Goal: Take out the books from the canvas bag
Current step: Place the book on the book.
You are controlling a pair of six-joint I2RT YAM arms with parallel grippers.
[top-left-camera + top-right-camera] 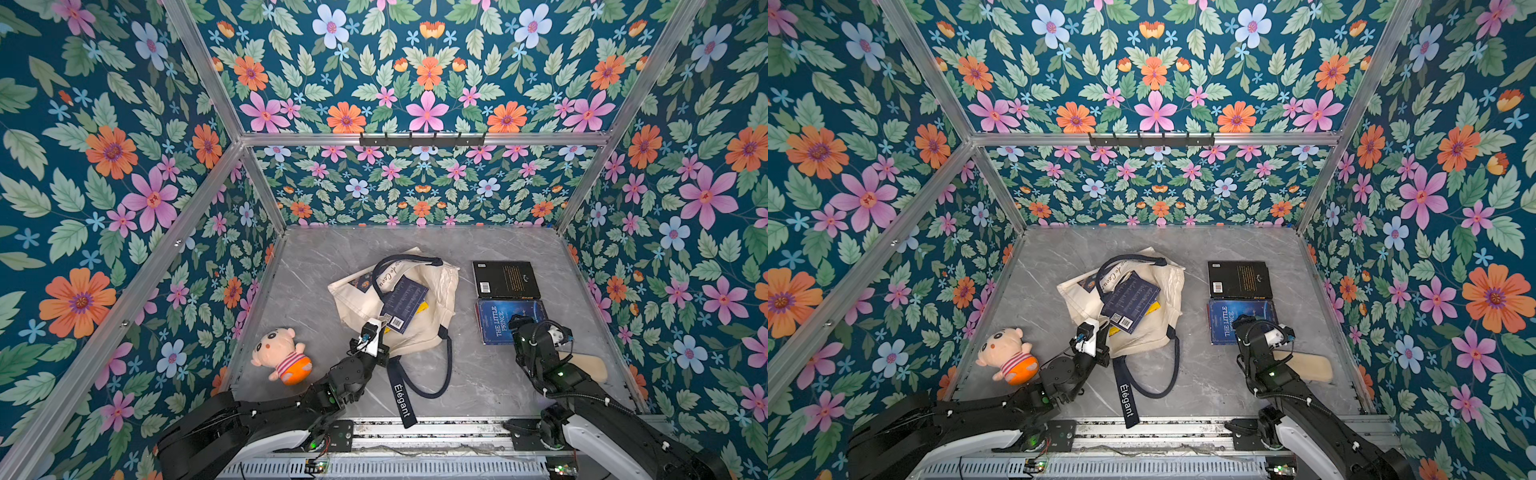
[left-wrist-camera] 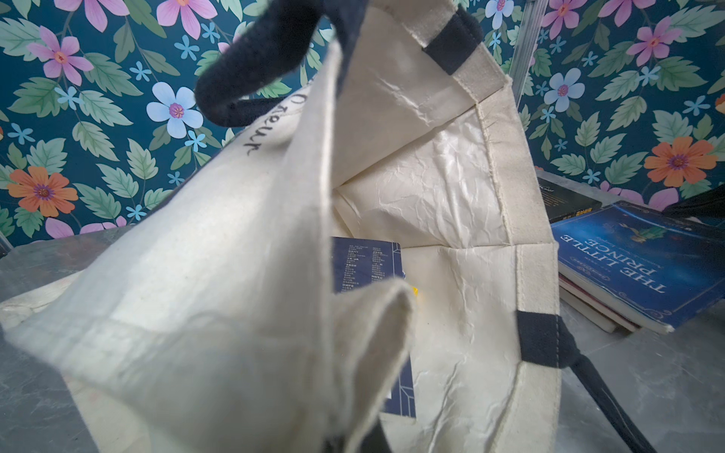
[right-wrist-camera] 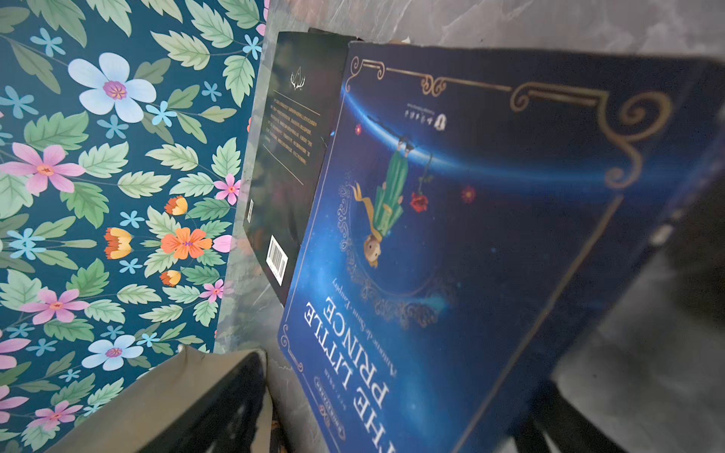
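The cream canvas bag (image 1: 440, 286) lies slumped mid-table with its mouth toward me. My left gripper (image 1: 380, 324) is shut on its near rim, and the lifted canvas (image 2: 235, 274) hides the jaws in the left wrist view. Inside the bag a dark blue book (image 1: 403, 305) lies over a yellow one (image 1: 422, 308). To the right, outside the bag, lies a black book (image 1: 505, 279). In front of it a blue "The Little Prince" book (image 1: 496, 322) tops a small stack. My right gripper (image 1: 521, 324) stands open over that book's near end, one finger (image 3: 219, 400) clear of its edge.
A pink plush doll (image 1: 282, 351) lies at the front left. A flat beige object (image 1: 582, 363) sits under my right arm. The navy "Elégant" strap (image 1: 401, 399) and a handle loop trail to the front edge. Floral walls close in three sides.
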